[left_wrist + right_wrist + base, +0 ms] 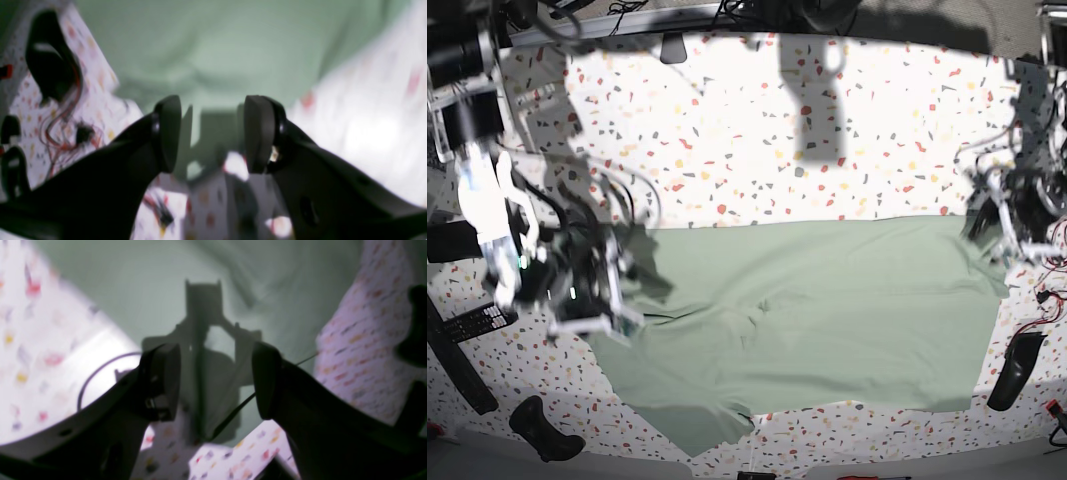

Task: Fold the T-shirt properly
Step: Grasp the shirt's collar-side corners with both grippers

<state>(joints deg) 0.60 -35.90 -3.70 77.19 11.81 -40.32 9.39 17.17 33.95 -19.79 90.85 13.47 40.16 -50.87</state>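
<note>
Right claw (213, 380), at 9 o'clock in base view, spread wide w/ nothing between pads, above the T-shirt (807, 310) edge. Shirt lies flat across the speckled counter (757, 130), center to 6. Left claw (211, 133) at 3, also spread, over opposite edge.

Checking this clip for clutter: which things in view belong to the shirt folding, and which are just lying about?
Part of the job:
- T-shirt, spread flat on the table
- left gripper, open, over the shirt's edge
- right gripper, open, over the shirt's other edge

Lying about:
- loose red wires at the table's edge
- black handheld objects near the front corners
</note>
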